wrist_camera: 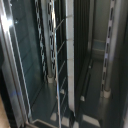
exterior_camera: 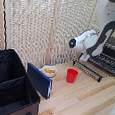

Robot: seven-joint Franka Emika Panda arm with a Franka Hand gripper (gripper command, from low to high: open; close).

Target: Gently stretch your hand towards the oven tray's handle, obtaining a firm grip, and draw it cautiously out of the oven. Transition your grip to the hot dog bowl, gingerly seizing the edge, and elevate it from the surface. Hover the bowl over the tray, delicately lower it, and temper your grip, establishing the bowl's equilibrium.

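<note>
The oven [exterior_camera: 114, 48] stands at the exterior view's right, a dark box. Its wire oven tray [exterior_camera: 99, 63] sticks out of it over the table, and the tray's handle [exterior_camera: 87, 70] is the thin bar along the outer edge. My white arm reaches down from above, with its wrist [exterior_camera: 83, 42] just above the tray; my gripper's fingers cannot be made out. The wrist view is a blurred close-up of thin metal bars [wrist_camera: 59, 55] and dark oven surfaces. The hot dog bowl [exterior_camera: 49, 71], white with yellow food, sits on the table, apart from the arm.
A red cup [exterior_camera: 72, 75] stands between the bowl and the tray. A large black fabric case [exterior_camera: 10, 86] fills the exterior view's left, with a blue panel [exterior_camera: 39, 80] leaning on it. A slatted screen [exterior_camera: 42, 22] backs the wooden table [exterior_camera: 84, 101].
</note>
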